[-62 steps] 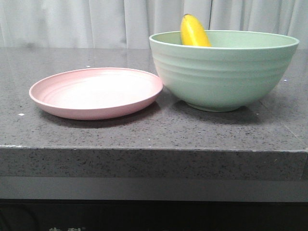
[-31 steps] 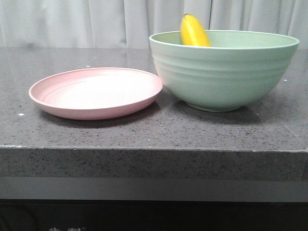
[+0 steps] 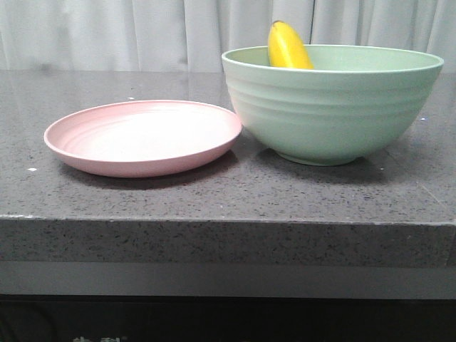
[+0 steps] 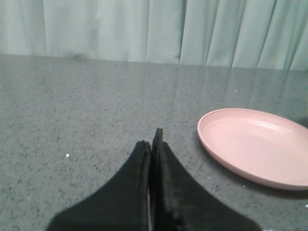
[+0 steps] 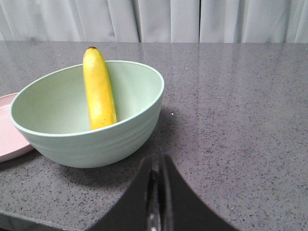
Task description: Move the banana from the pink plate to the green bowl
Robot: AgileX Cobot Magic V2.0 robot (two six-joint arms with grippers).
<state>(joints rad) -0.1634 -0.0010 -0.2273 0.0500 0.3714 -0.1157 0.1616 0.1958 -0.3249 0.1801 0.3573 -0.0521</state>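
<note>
Dark grey speckled stone countertop (image 3: 214,196) with a thick front edge; pale pleated curtain (image 3: 142,32) behind, across the whole back.

Left gripper (image 4: 153,144): black fingers pressed together, holding nothing, low over bare counter. Ahead of it and off to one side, well apart, sits the shallow round pale pink matte plate (image 4: 255,144) with faint concentric ridges (nothing on it).

Front view: pink plate (image 3: 142,137) on the left, its rim just beside the large deep pale mint-green ridged bowl (image 3: 331,103) on the right; cannot tell if they touch.

Bright yellow smooth curved banana (image 3: 286,47) stands steeply inside the green bowl, leaning on the wall, tip above the rim.

Right gripper (image 5: 156,168): fingers closed, a thin slit between them, gripping nothing, near the bowl's outer side (image 5: 96,144); banana (image 5: 99,91) beyond it inside.

Versus one second ago: nothing really differs, the plate, bowl and banana sit the same.
</note>
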